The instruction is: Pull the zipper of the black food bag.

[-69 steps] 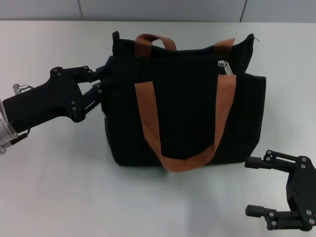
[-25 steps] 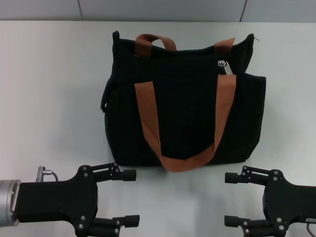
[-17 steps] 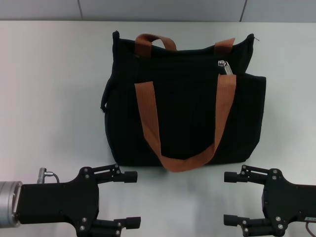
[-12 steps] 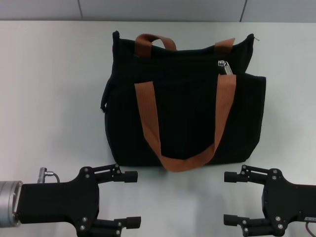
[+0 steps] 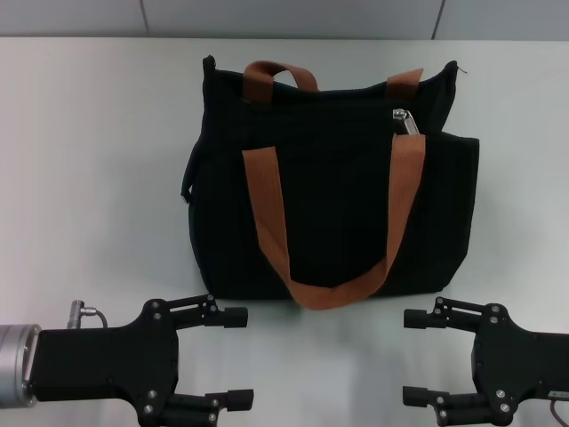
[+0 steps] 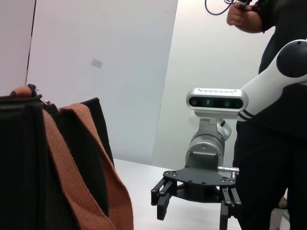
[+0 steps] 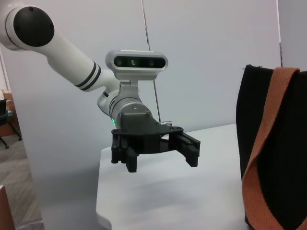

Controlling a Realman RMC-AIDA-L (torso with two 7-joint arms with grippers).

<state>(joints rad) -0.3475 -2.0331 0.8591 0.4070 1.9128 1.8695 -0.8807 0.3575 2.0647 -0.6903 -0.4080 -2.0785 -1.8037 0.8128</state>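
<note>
Left tool sits in the lower left of the head view with its fingers spread wide and nothing between them, hovering over the white tabletop just in front of the black food bag. Right tool mirrors it in the lower right, also spread wide and holding nothing. The two tools point toward each other across the gap in front of the bag, and neither touches it. The bag stands upright in the middle of the frame, a bit toward the top, with one orange-brown strap handle draped down its front face in a big U and the other handle poking up at the back edge. The zipper is a small silver tab up near the bag's upper right, right above where the front strap meets the top edge, well apart from both tools. From the left wrist view you get the bag's side and strap filling the left of the frame, with the right tool across from it. The right wrist view shows the left tool mid-frame and the bag at the right edge.
</note>
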